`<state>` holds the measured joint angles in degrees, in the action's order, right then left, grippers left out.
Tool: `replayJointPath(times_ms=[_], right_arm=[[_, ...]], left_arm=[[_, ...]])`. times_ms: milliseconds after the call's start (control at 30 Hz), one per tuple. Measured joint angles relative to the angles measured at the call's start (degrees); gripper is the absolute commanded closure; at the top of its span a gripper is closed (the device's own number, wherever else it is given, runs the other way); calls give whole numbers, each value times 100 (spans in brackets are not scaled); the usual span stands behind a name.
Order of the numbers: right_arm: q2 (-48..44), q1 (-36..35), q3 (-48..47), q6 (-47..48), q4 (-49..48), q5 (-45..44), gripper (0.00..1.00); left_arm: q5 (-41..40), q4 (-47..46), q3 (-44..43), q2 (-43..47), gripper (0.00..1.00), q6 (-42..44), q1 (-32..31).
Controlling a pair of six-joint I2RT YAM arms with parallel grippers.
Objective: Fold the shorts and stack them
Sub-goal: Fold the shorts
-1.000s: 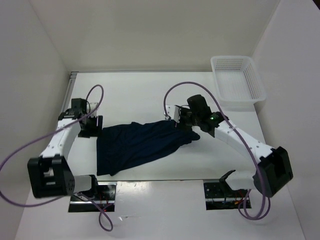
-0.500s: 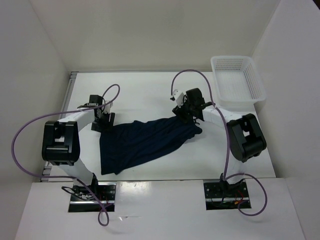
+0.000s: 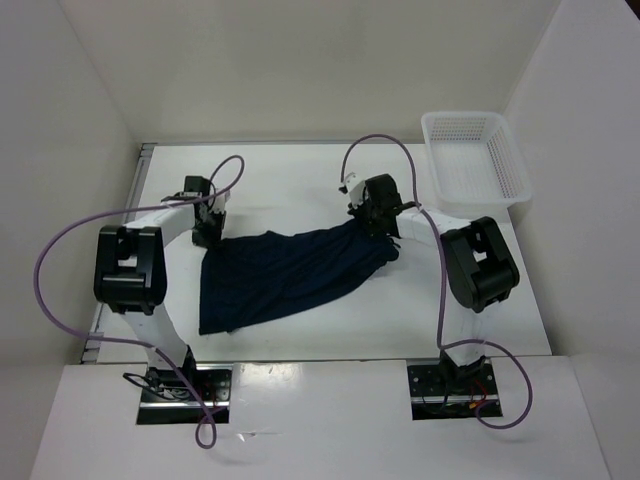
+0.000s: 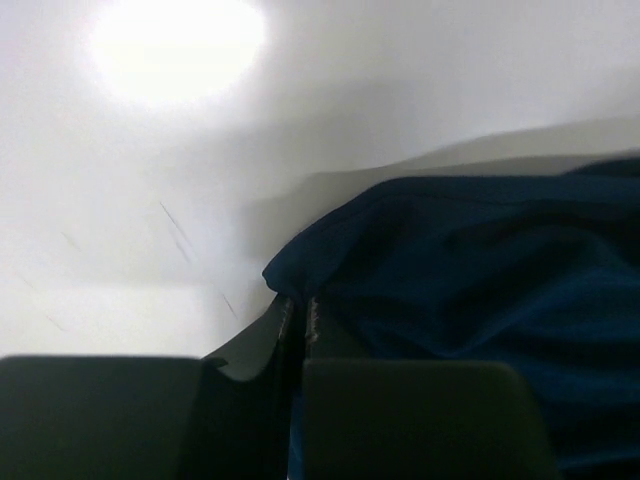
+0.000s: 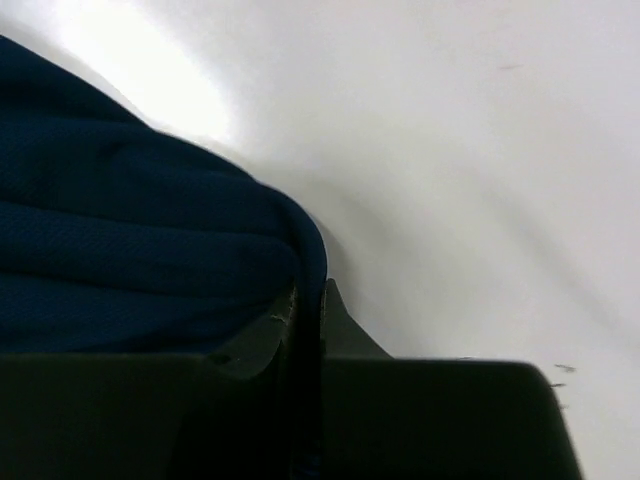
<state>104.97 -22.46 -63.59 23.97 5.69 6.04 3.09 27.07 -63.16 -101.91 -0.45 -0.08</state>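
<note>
Shorts (image 3: 285,275): one pair | basket (image 3: 470,165): one | left gripper (image 4: 297,305), right gripper (image 5: 308,295): both clamped on shorts edge

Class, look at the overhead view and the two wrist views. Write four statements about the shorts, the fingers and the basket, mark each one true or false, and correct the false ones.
1. The shorts lie on the table, outside the basket. True.
2. The left gripper has its fingers spread wide above the fabric. False: its fingers are shut on an edge of the shorts.
3. The right gripper has its fingers shut on an edge of the shorts. True.
4. The basket stands at the table's far left corner. False: it stands at the far right corner.
</note>
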Motion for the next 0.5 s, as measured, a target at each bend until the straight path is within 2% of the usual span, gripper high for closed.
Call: replayJointPath(times_ms=[133,167,200,233,267,300,333,367,500], right_arm=[[186,70,-282,-271,-372,-603,100],[225,101,-361,-310,-461,-730,97],[260,136,-437,-319,-566,-835,68],[293,164,-509,-326,-623,-905,49],[321,195,-597,-293,-651,-964,35],[337,227,-678,-299,-664,-1003,24],[354,254,-765,-282,-662,-1021,14],[363,267,-855,-240,-667,-1019,12],[350,310,-1099,-131,-730,-1016,12]], left_arm=[[-439,-433,-1128,-734,100,4,0],[-505,-546,-1379,-852,99,4,0],[-566,-645,-1574,-927,82,2,-7],[-634,-758,-1757,-975,63,20,-28],[-717,-841,-1878,-992,42,55,-57],[-824,-916,-1998,-999,30,50,-87],[-890,-957,-2070,-999,23,70,-114],[-968,-997,-2140,-1003,17,46,-140],[-1189,-946,-2192,-964,17,31,-203]])
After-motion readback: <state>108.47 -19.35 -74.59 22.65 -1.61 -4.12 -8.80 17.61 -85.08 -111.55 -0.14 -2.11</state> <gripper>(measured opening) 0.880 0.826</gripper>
